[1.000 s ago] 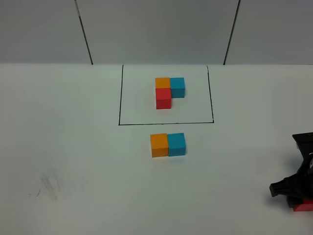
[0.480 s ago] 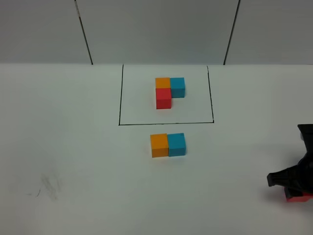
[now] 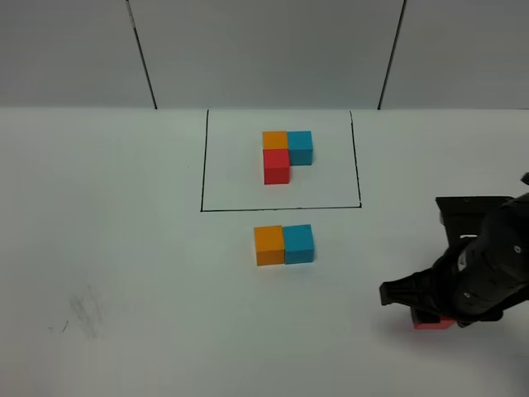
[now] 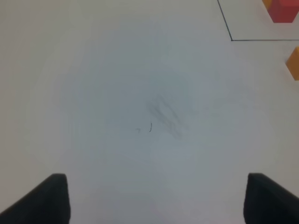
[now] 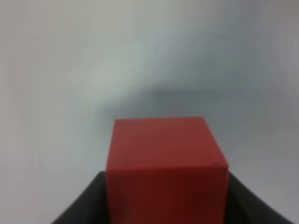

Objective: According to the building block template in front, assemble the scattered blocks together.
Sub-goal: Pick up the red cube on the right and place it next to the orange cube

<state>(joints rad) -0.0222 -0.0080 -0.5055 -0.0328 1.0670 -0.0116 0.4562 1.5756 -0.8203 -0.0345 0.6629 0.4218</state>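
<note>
Off to the right, right pincer point(image 3: 431, 313) grips red cube point(image 5: 166, 163); left pincer point(image 4: 156, 200) gapes empty.

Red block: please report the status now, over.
Right gripper shut on red block. Left gripper open, empty. Orange block and blue block touching, side by side, in front of template. Nothing seen in the way.

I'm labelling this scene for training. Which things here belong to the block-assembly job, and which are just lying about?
Job: framed template; loose orange block and blue block, touching; red block in the right gripper.
Lying about: grey smudge on the table.
</note>
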